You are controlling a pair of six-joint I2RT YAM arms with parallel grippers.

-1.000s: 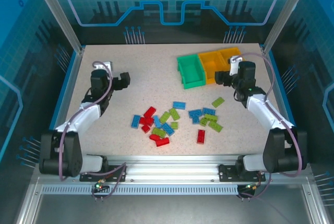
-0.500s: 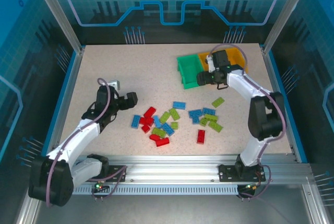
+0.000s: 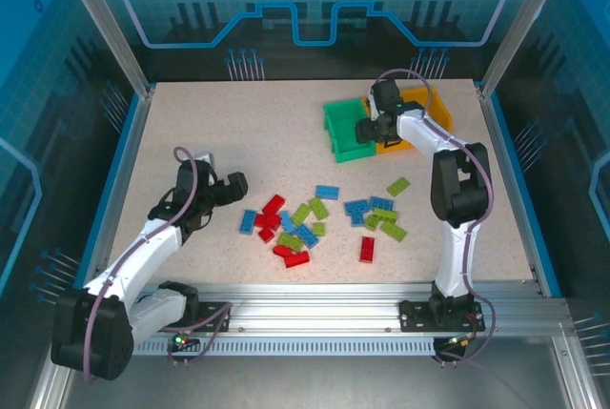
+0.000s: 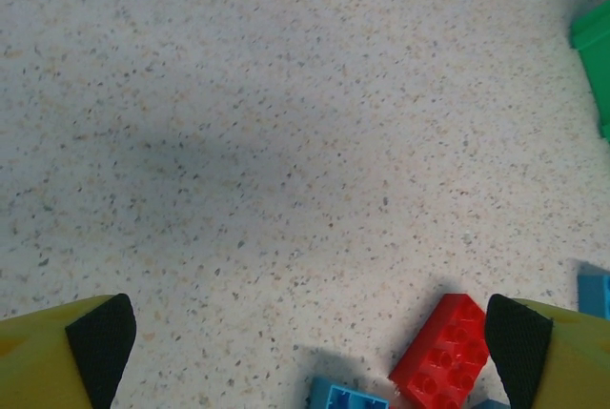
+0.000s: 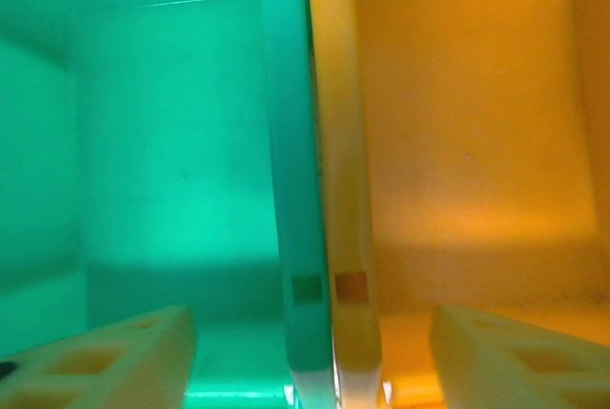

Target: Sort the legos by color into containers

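Speckled table (image 3: 238,123) carries the bins (image 3: 424,96) at far right, their row running left to right, the green bin (image 3: 335,132) leftmost. Spread wide, the right claw (image 5: 310,352) straddles the wall between green bin and orange bin (image 5: 467,123). The left claw (image 4: 310,333), also spread, hangs beside a red brick (image 4: 440,352) among bricks (image 3: 315,218) scattered mid-table.

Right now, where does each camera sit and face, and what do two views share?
Top external: above and behind the bases, looking down on the table, the legos, both arms, left gripper and right gripper.
Left wrist: low over the table, facing a red lego; its open fingers at the bottom corners.
Right wrist: straight down where green bin meets orange bin, one finger over each.
Shared: top and right wrist both show those bins.
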